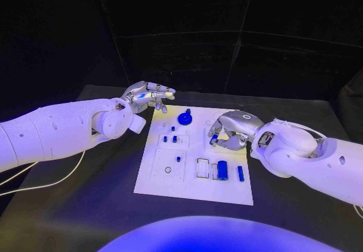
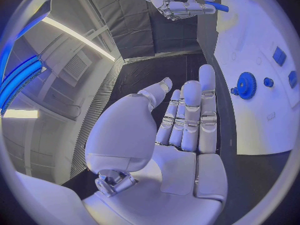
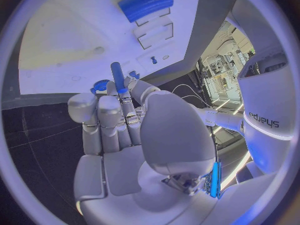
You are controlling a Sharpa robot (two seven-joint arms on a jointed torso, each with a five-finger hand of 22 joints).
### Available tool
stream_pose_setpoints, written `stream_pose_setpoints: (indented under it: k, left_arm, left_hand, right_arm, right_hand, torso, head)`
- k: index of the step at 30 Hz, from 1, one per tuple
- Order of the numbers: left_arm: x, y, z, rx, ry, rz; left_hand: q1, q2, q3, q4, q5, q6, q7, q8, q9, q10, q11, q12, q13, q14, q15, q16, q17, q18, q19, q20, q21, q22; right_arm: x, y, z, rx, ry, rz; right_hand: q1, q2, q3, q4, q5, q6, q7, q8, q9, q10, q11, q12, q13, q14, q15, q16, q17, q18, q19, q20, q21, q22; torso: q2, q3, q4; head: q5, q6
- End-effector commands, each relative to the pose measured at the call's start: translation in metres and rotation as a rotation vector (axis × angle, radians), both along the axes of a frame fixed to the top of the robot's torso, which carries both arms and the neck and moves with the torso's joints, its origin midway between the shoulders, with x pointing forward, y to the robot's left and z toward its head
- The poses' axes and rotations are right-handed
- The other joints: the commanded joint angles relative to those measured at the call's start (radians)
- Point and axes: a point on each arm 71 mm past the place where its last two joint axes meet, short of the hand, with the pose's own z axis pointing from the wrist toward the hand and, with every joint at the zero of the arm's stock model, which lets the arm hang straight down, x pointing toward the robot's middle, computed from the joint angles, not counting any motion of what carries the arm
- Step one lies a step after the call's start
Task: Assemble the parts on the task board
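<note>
The white task board (image 1: 153, 181) lies in the middle of the black table. My right hand (image 1: 231, 131) hovers over the board's right half and pinches a slim blue pin (image 1: 214, 139); the right wrist view shows that pin (image 3: 117, 76) sticking out between the fingers (image 3: 100, 116). My left hand (image 1: 147, 95) is off the board's far left corner, fingers (image 2: 190, 116) stretched out and holding nothing. A blue gear (image 1: 185, 118) stands at the board's far end, also seen as the gear (image 2: 246, 85) in the left wrist view.
A thick blue cylinder (image 1: 222, 169) and a thin blue bar (image 1: 241, 173) lie at the board's near right. Small blue pegs (image 1: 174, 139) stand in its middle left, and a small ring (image 1: 168, 169) lies nearer. A white cable (image 1: 53, 181) runs along the table's left.
</note>
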Motion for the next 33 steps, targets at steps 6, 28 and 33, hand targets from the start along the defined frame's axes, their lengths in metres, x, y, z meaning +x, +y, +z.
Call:
stream_pose_setpoints:
  k: [6, 28, 33]
  left_arm:
    - [0.002, -0.001, 0.001, -0.008, -0.007, -0.002]
    - [0.004, -0.007, 0.001, -0.01, -0.011, -0.009]
    - [0.004, -0.007, 0.001, -0.01, -0.011, -0.01]
  left_hand:
    - [0.003, 0.004, 0.0, -0.004, 0.007, -0.007, -0.002, 0.008, -0.001, -0.006, 0.001, 0.006, -0.001, -0.006, 0.001, 0.0, -0.004, 0.013, 0.003, 0.003, -0.003, -0.002]
    - [0.003, 0.004, 0.0, -0.004, 0.007, -0.007, -0.002, 0.008, -0.001, -0.006, 0.001, 0.006, -0.001, -0.006, 0.001, 0.0, -0.004, 0.013, 0.003, 0.003, -0.003, -0.002]
    - [0.003, 0.004, 0.001, -0.004, 0.007, -0.007, -0.002, 0.008, -0.001, -0.006, 0.001, 0.007, -0.001, -0.007, 0.001, -0.001, -0.006, 0.013, 0.003, 0.003, -0.003, -0.002]
  right_arm:
    - [-0.011, 0.036, 0.012, 0.118, -0.03, 0.106]
    - [-0.033, 0.111, -0.034, 0.086, 0.106, 0.286]
    - [-0.032, 0.114, -0.038, 0.071, 0.109, 0.289]
  right_hand:
    - [-0.003, -0.005, 0.012, -0.004, 0.003, 0.001, 0.006, -0.003, -0.002, 0.029, -0.027, -0.001, -0.001, 0.013, -0.006, 0.007, 0.003, -0.021, 0.009, -0.001, 0.006, 0.004]
    - [-0.005, -0.005, 0.026, -0.012, 0.013, -0.004, 0.009, -0.008, -0.003, 0.025, -0.024, -0.008, -0.003, 0.011, -0.003, 0.008, 0.002, -0.021, 0.007, 0.0, 0.009, 0.005]
    - [-0.005, -0.005, 0.027, -0.012, 0.013, -0.004, 0.009, -0.008, -0.003, 0.024, -0.024, -0.008, -0.003, 0.011, -0.003, 0.009, 0.002, -0.021, 0.006, 0.001, 0.009, 0.004]
  torso:
    - [0.001, -0.0006, 0.0016]
    - [0.002, -0.0015, 0.004]
    - [0.001, -0.0024, 0.0041]
  head:
    - [0.021, 0.0]
    - [0.067, -0.024]
    - [0.069, -0.025]
